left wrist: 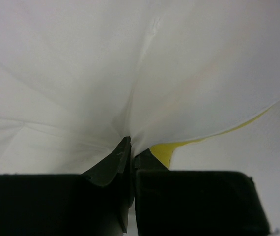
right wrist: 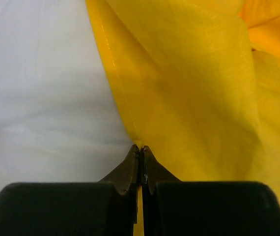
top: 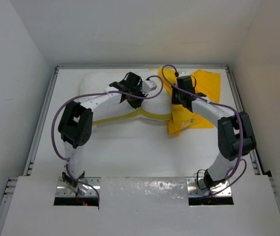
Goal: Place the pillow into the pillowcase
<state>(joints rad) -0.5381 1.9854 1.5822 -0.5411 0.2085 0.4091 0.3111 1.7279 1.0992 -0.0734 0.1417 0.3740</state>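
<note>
The white pillow [top: 97, 84] lies at the back left of the table, its yellow strip [top: 130, 116] along the near edge. The yellow pillowcase [top: 201, 96] lies crumpled at the back right, touching the pillow's right end. My left gripper [top: 141, 93] is shut on a pinch of white pillow fabric [left wrist: 130, 73] just above the yellow strip [left wrist: 163, 150]; the jaws [left wrist: 131, 147] meet on the cloth. My right gripper [top: 177, 101] is shut on the pillowcase's edge [right wrist: 189, 88]; its tips [right wrist: 141, 149] meet where the yellow cloth borders the white pillow [right wrist: 42, 98].
The white table [top: 145, 152] has raised rails on the left [top: 42, 123] and right [top: 240, 103], and plain walls stand on three sides. Purple cables loop off both arms. The arm bases are bolted at the near edge [top: 145, 189].
</note>
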